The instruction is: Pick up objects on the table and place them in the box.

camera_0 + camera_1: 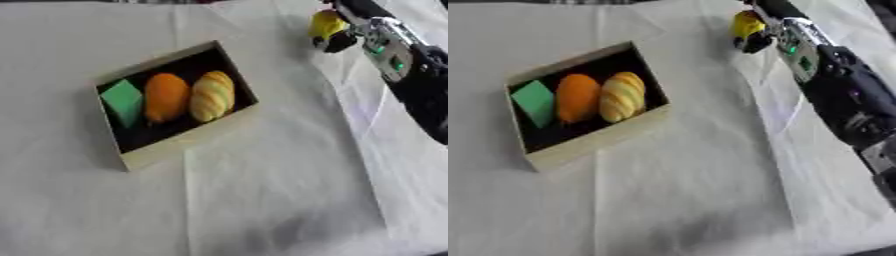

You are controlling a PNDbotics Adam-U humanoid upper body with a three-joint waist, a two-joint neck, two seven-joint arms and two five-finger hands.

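A shallow wooden box (179, 146) with a dark inside lies askew at the left middle of the white cloth. It holds a green block (123, 101), an orange oval piece (165, 97) and a striped yellow bread-like piece (213, 95) side by side. My right arm (837, 90) comes in from the right edge toward the top. Its hand (335, 40) is curled round a yellow object (325, 23) near the top right, beyond the box. My left hand shows in neither view.
The white tablecloth (262, 200) covers the table, with creases running down the middle and a fold ridge on the right under my arm. Bare cloth lies in front of the box and to its right.
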